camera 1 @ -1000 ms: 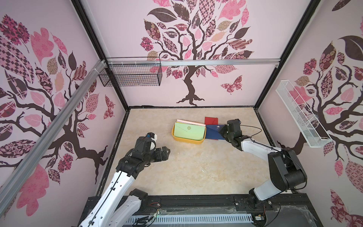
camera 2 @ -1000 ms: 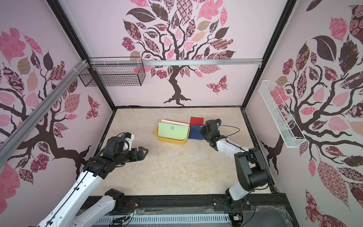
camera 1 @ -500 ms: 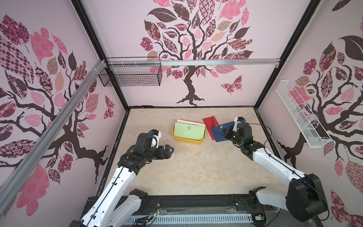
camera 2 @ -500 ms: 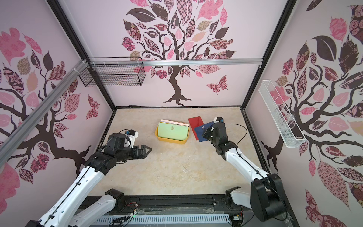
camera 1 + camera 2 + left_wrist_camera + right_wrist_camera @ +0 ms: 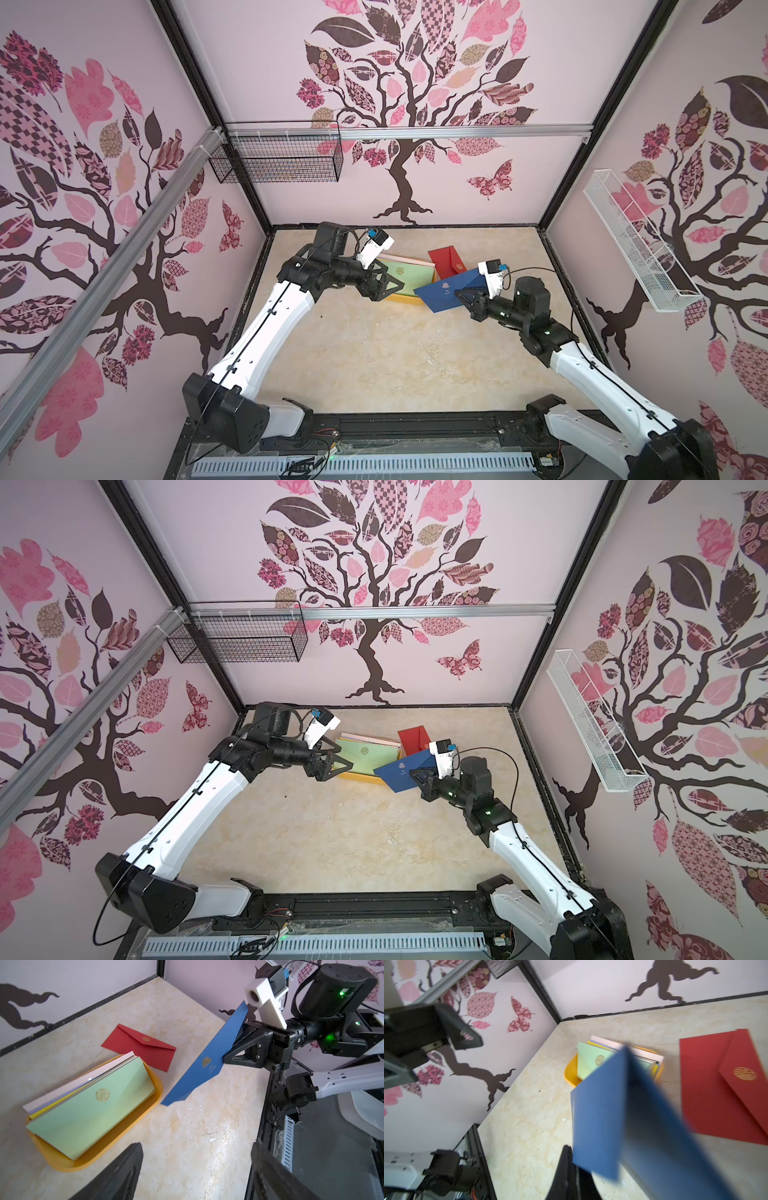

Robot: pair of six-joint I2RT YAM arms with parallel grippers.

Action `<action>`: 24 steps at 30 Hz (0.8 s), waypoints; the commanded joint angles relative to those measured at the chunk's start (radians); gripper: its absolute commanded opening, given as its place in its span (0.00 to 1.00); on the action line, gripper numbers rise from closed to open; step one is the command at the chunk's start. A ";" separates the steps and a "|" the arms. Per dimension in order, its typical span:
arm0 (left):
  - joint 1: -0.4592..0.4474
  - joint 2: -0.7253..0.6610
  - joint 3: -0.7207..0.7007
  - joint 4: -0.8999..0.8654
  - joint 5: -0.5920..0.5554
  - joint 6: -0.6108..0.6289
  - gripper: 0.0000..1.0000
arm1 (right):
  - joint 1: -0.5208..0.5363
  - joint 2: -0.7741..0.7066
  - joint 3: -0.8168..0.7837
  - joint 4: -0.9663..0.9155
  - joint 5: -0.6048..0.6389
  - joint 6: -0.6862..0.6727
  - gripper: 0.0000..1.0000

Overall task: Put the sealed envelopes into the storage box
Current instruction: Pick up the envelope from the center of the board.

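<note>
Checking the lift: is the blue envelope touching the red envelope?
Apart. The left wrist view shows bare table between the blue envelope, held by the right hand, and the flat red envelope.

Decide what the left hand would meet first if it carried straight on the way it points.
Probably the blue envelope gripped by the right hand; the open left hand points towards it. Height is hard to judge, so it may pass beneath.

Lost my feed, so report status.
Left end effector open, empty. Right end effector shut on navy paper envelope, aloft beside yellow-orange plastic box. Red paper envelope on table; path looks clear.
</note>
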State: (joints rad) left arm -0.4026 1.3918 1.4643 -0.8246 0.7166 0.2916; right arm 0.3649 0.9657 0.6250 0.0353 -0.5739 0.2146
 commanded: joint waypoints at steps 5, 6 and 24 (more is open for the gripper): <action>-0.062 0.062 0.064 -0.136 0.069 0.330 0.82 | 0.052 -0.001 0.007 0.094 -0.192 -0.088 0.00; -0.076 0.063 0.056 -0.127 0.076 0.331 0.81 | 0.055 0.005 0.010 0.100 -0.208 -0.083 0.00; -0.198 0.178 0.073 -0.068 -0.012 0.306 0.38 | 0.087 0.036 0.026 0.113 -0.270 -0.071 0.00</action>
State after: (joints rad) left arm -0.5789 1.5623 1.5116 -0.8917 0.7036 0.5926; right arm 0.4469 0.9905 0.6250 0.1249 -0.8299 0.1520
